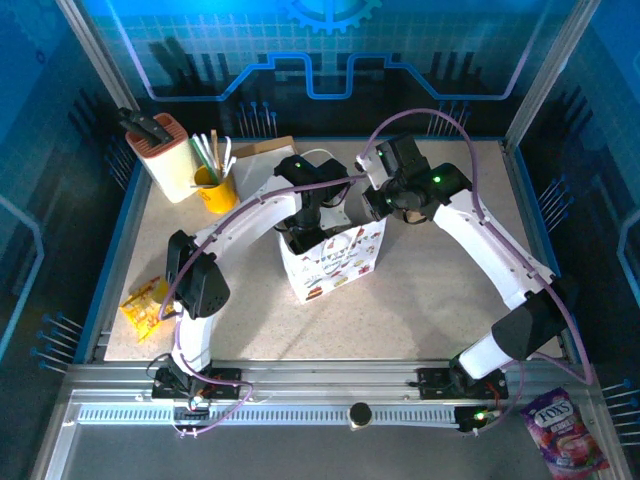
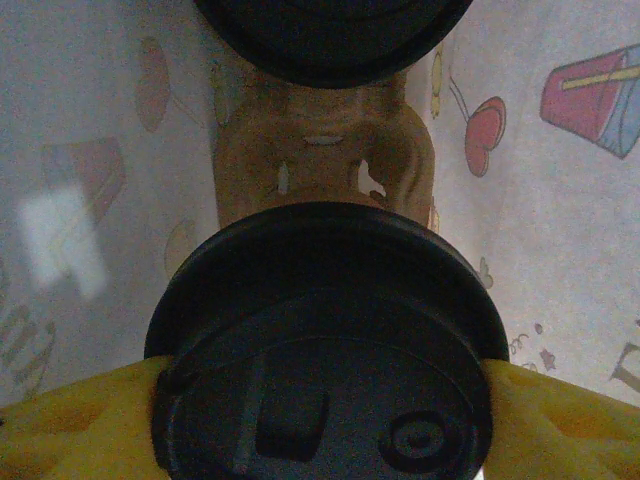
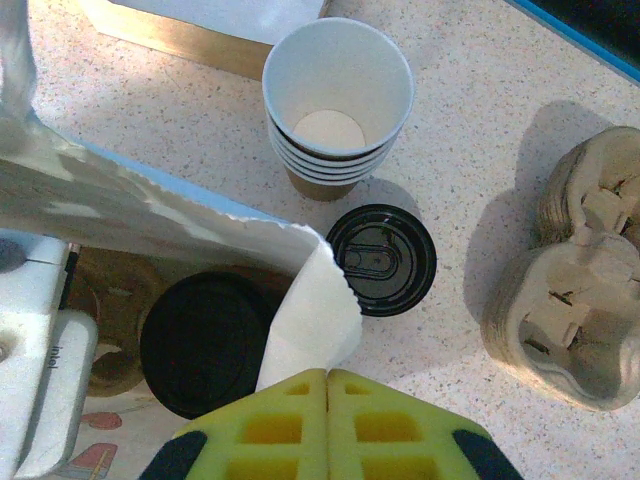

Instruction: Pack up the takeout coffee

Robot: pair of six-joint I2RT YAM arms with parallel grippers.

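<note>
The left claw (image 2: pixel 327 368) was down inside the paper bag (image 2: pixel 560 250). Its two yellow fingers (image 2: pixel 80 420) hugged the sides of a coffee cup (image 2: pixel 325 300) just under the black lid, so it looked clamped on the cup. Right ahead of that claw sat a second coffee cup (image 2: pixel 330 35). The brown cup carrier (image 2: pixel 320 150) showed between the two.

The right claw (image 3: pixel 327 382) was squeezed together, and it seemed to pinch the bag's top edge to hold the bag open. Just ahead of it on the table (image 3: pixel 480 120) lay a loose lid (image 3: pixel 382 258). Further ahead stood a stack of empty cups (image 3: pixel 338 110).

The cup was likely light if empty and sloshy if full — the pictures could not say which. Its paper wall would squash easily, and the lid might pop off. The best place to hold it was on the sides, near the stiff rim under the lid — gently, and kept upright.
</note>
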